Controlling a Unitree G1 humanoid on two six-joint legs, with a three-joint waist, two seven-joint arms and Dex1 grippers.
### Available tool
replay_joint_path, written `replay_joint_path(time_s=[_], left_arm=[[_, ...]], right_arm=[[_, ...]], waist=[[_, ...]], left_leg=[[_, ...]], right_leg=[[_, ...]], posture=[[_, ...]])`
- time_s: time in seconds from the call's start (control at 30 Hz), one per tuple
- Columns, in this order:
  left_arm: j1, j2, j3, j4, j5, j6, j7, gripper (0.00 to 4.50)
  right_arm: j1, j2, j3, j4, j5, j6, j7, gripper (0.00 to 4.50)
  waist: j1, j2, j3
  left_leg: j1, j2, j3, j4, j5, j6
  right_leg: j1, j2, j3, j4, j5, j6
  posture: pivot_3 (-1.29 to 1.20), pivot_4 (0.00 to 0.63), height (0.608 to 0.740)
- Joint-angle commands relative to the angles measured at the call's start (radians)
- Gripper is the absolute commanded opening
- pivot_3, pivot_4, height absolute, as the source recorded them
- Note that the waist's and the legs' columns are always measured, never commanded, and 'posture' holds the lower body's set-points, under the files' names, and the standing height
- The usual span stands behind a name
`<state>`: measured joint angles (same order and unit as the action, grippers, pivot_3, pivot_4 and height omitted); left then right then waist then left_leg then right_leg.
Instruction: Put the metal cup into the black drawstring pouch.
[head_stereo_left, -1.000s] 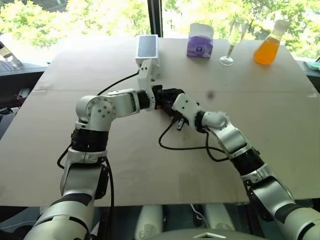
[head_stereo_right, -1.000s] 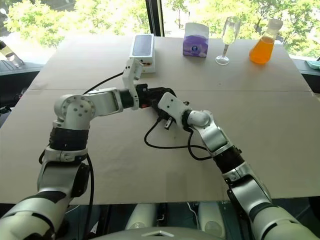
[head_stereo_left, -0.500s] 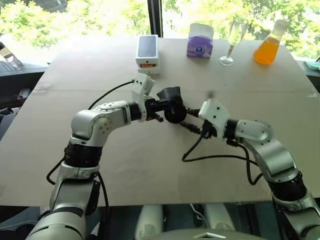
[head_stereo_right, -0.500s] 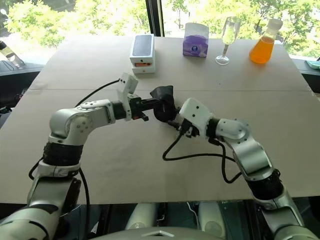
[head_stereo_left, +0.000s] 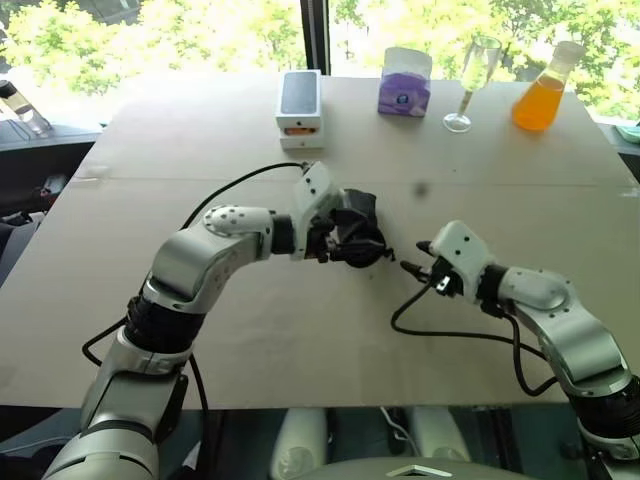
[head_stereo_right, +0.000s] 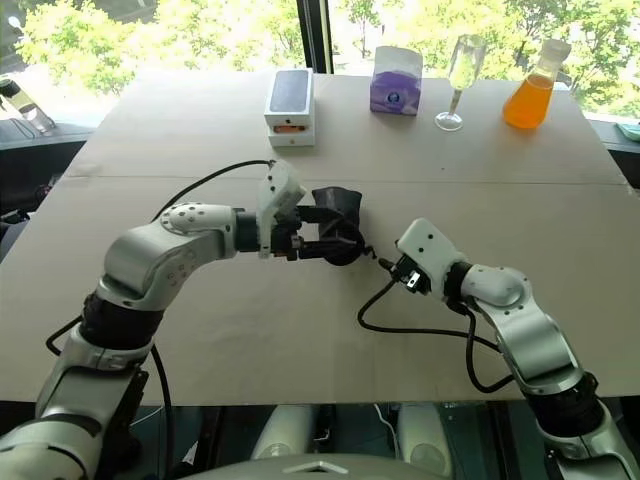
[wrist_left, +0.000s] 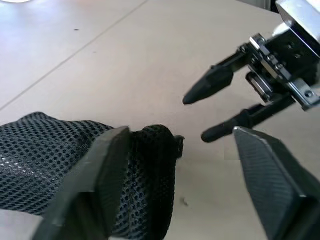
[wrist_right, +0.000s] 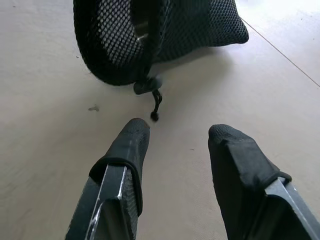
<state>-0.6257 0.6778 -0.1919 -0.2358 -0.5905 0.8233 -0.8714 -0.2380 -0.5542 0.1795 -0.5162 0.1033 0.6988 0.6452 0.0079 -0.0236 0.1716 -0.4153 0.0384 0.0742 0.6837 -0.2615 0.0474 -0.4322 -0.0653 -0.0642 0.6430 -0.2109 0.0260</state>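
Black drawstring pouch (head_stereo_left: 357, 236) on table between spread left hand (head_stereo_left: 335, 240) fingers; right hand (head_stereo_left: 413, 257) parted, empty, nearby.

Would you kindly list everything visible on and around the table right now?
Black drawstring pouch: one, black mesh, mid-table beside the left gripper.
Metal cup: one, silver glint inside the pouch mouth.
Phone box: one, white, far edge.
Tissue pack: one, purple, far edge.
Stemmed glass: one, clear, far right.
Flask: one, orange liquid, far right.
Table: one, tan.
Left gripper: black fingers, open, at the pouch.
Right gripper: black fingers, open, apart from the pouch.
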Motion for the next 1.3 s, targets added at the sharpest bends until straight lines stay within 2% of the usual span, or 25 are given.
replay_joint_path(time_s=[0.03,0.1,0.23,0.37,0.47,0.57,0.63,0.7,0.77,0.87,1.0,1.17,1.3], left_arm=[[0.046,0.026,0.139,-0.027,-0.046,-0.061,-0.049,3.61],[0.086,0.064,0.186,-0.031,-0.058,-0.114,-0.127,3.61],[0.141,0.148,0.247,-0.051,-0.119,-0.105,-0.255,3.61],[0.201,0.179,0.255,-0.090,-0.091,-0.156,-0.282,3.61],[0.220,0.170,0.263,-0.114,-0.090,-0.171,-0.265,3.61],[0.233,0.179,0.250,-0.123,-0.064,-0.188,-0.259,4.46],[0.185,0.102,0.240,-0.073,-0.001,-0.231,-0.145,4.49],[0.070,0.022,0.250,0.005,-0.010,-0.190,-0.049,4.49],[-0.039,-0.004,0.230,0.107,0.054,-0.219,-0.016,4.49],[-0.100,0.000,0.222,0.176,0.091,-0.250,-0.038,4.49],[-0.076,-0.008,0.214,0.129,0.068,-0.214,-0.056,4.49],[0.034,-0.056,0.211,0.005,0.004,-0.120,-0.016,4.49],[0.085,-0.045,0.237,-0.030,-0.033,-0.082,-0.019,4.49]], right_arm=[[0.015,-0.012,-0.051,-0.023,0.016,-0.027,-0.006,2.07],[0.026,-0.004,-0.061,-0.010,0.031,-0.034,-0.006,2.07],[0.022,0.016,-0.037,0.051,0.033,-0.086,-0.004,2.07],[-0.001,0.042,0.001,0.111,0.020,-0.142,0.007,2.07],[0.010,0.034,0.000,0.068,0.063,-0.111,0.040,2.07],[0.039,0.012,-0.014,0.025,0.091,-0.091,0.059,2.07],[0.044,0.011,-0.016,0.026,0.094,-0.096,0.055,2.07],[0.037,0.012,-0.004,0.048,0.080,-0.106,0.046,2.07],[0.022,0.017,-0.002,0.062,0.073,-0.110,0.038,2.07],[0.006,0.025,-0.013,0.061,0.074,-0.109,0.023,2.07],[-0.001,0.038,-0.020,0.039,0.091,-0.094,0.010,2.07],[-0.005,0.092,-0.007,-0.002,0.125,-0.059,-0.015,2.07],[0.015,0.087,0.007,-0.039,0.155,-0.026,0.005,2.07]], waist=[[0.000,0.000,0.000],[0.003,0.000,0.000],[0.003,0.000,0.000],[0.006,0.000,0.000],[0.006,0.000,0.000],[0.006,0.000,0.000],[0.007,0.001,0.000],[0.014,0.000,0.000],[0.013,-0.001,0.001],[0.002,-0.001,0.001],[-0.006,-0.001,0.000],[-0.001,-0.001,0.000],[0.007,0.000,0.000]], left_leg=[[0.000,0.000,0.000,0.000,0.000,0.000],[0.000,0.001,0.000,0.000,0.000,0.000],[0.000,0.000,0.000,0.001,0.000,0.000],[0.000,0.000,0.000,0.001,0.000,0.000],[-0.001,0.000,0.000,0.001,0.000,0.000],[-0.001,0.000,0.000,0.001,0.000,0.000],[0.000,0.000,0.000,0.001,0.000,0.000],[0.000,0.000,-0.001,0.001,0.000,0.000],[-0.001,-0.001,-0.002,0.004,0.000,0.001],[0.001,-0.001,0.000,0.004,-0.001,0.002],[0.000,0.000,0.000,0.003,0.000,0.000],[-0.001,0.000,0.000,0.001,0.000,0.001],[0.000,0.000,0.000,0.002,0.000,0.001]], right_leg=[[0.000,0.000,0.000,0.000,0.000,0.000],[0.000,0.000,0.000,0.000,0.000,0.000],[0.000,0.000,0.000,0.000,0.000,0.000],[0.000,-0.001,0.000,0.000,0.000,0.000],[0.000,-0.001,0.000,0.000,0.000,0.000],[0.000,-0.001,0.000,0.000,0.000,0.000],[0.000,-0.001,0.000,0.000,0.000,0.000],[0.001,-0.001,-0.001,0.000,0.000,0.000],[0.002,0.000,-0.003,0.000,0.000,0.000],[0.002,0.001,0.000,0.002,0.001,0.000],[0.000,0.002,0.002,0.002,0.000,-0.001],[0.000,0.001,0.001,0.001,0.001,0.000],[0.000,0.000,0.001,0.001,0.001,0.000]], posture=[[0.00,0.150,0.737],[0.00,0.150,0.737],[0.00,0.150,0.737],[0.00,0.150,0.737],[0.00,0.150,0.737],[0.00,0.150,0.737],[0.00,0.150,0.737],[0.00,0.150,0.737],[0.00,0.150,0.737],[0.00,0.150,0.737],[0.00,0.150,0.737],[0.00,0.150,0.737],[0.00,0.150,0.737]])
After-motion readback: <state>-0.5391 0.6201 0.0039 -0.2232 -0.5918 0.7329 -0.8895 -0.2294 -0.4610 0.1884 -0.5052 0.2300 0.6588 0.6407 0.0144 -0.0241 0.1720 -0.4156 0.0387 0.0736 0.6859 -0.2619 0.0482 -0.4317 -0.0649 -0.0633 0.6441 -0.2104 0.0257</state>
